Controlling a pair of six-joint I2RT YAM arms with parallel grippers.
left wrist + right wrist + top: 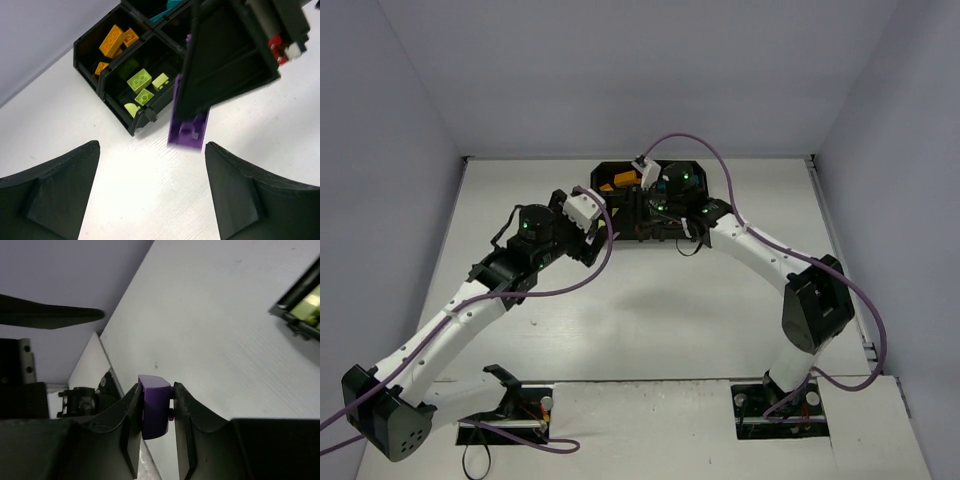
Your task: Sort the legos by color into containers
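Legos (139,79) are found in the tray and in one claw.

White table (650,320): carries the whole station; both arms are mounted at its near edge.

Left arm (460,320) and right arm (760,255): both reach to the far middle of the table and meet at the tray.

Tray (115,107): black, four compartments, set at the far middle of the table.

Left claw (151,150): jaws spread wide and holding nothing, with bare table between the fingers. It points at the tray's near-left corner (the wrist view looks straight at that corner).

Right claw (156,386): jaws closed tight on the purple brick (152,415), one finger on each side face. The brick's top stands clear of the fingertips. In the left wrist view the brick hangs from this claw over the table, just beside the tray's near-left compartment. It does not touch the table.

Orange bricks (111,41): several, in the far-left compartment.

Yellow-green bricks: four visible, in the near-left compartment.

Teal brick (167,9): only a sliver shows, in the far-right compartment.

Near-right compartment: largely hidden behind the right claw, so its contents cannot be confirmed.
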